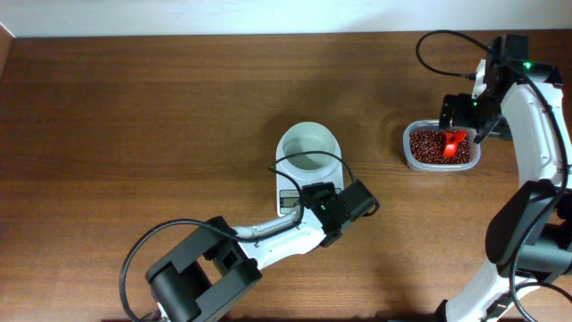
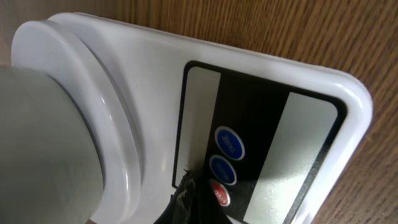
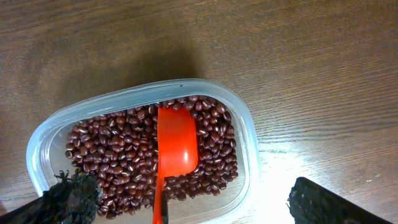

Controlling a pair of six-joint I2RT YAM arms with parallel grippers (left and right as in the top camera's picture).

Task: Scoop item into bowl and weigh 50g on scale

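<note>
The small white bowl (image 1: 308, 148) stands on the white scale (image 1: 288, 200) at mid-table; no beans show in it. In the left wrist view the bowl (image 2: 43, 143) fills the left side. The scale (image 2: 155, 62) shows its grey display (image 2: 298, 155), two blue buttons and a red button (image 2: 220, 194). My left gripper (image 2: 191, 202) is shut, its dark tip at the red button's edge; in the overhead view it (image 1: 306, 193) is over the buttons. The beans (image 3: 118, 155) fill a clear tub (image 3: 245, 134). A red scoop (image 3: 177, 146) lies in them. My right gripper (image 3: 193, 208) is open, astride the scoop's handle, over the tub (image 1: 440, 148).
The clear tub sits at the right of the wooden table (image 1: 134, 116), about a hand's width from the scale. Black cables (image 1: 438, 45) loop above the right arm. The left arm (image 1: 206, 259) reaches in from the front edge.
</note>
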